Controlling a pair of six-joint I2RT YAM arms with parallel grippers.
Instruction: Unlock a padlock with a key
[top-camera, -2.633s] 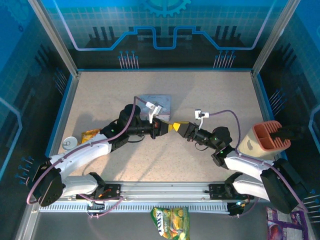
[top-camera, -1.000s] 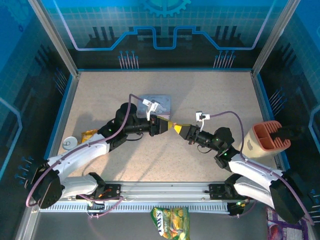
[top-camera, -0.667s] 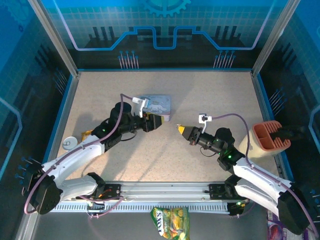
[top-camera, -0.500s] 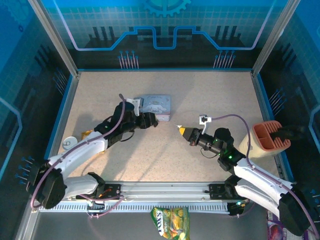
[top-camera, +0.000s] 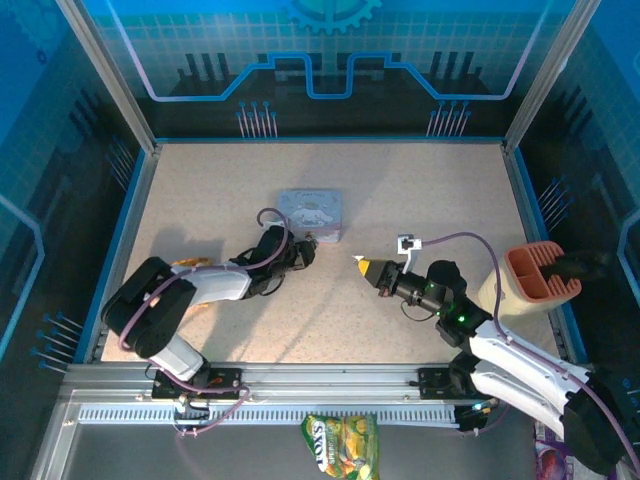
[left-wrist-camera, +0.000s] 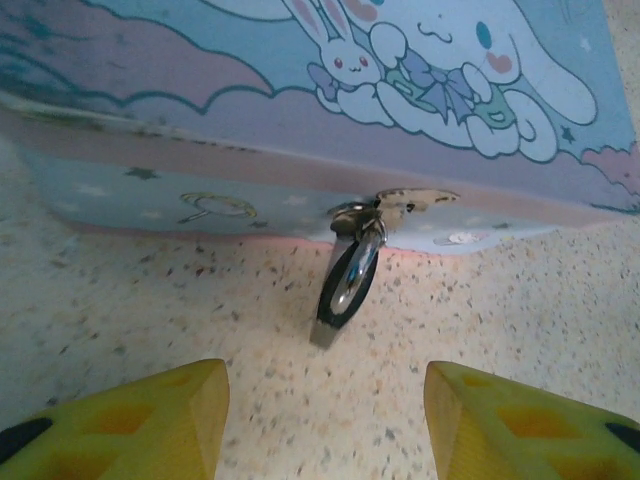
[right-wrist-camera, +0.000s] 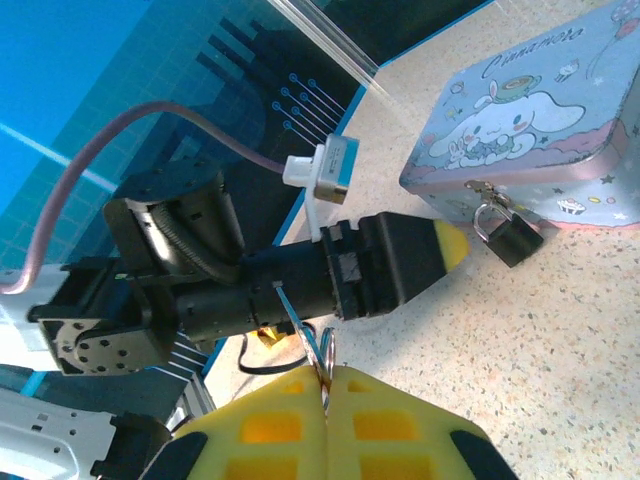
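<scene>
A small dark padlock (left-wrist-camera: 345, 285) with a silvery shackle hangs from the clasp of the pale blue cartoon tin (left-wrist-camera: 300, 120) and rests on the table. My left gripper (left-wrist-camera: 325, 415) faces it from just in front, low over the table. It is open, with nothing between its yellow fingers (left-wrist-camera: 150, 420). The right wrist view shows the same padlock (right-wrist-camera: 510, 237), the tin (right-wrist-camera: 530, 120) and the left gripper (right-wrist-camera: 452, 246). My right gripper (right-wrist-camera: 326, 376) is shut on the key (right-wrist-camera: 300, 322) and its ring. Seen from above, it (top-camera: 362, 264) hovers right of the tin (top-camera: 310, 213).
An orange-yellow snack packet (top-camera: 186, 264) lies behind the left arm. A reddish-brown holder on a beige base (top-camera: 535, 275) stands at the right edge. A green snack bag (top-camera: 342, 442) lies in front of the rail, off the table.
The two grippers were tip to tip at mid-table. The left one has pulled away, dropped low in front of the tin and opened. The right one stayed, still pinching the key.
</scene>
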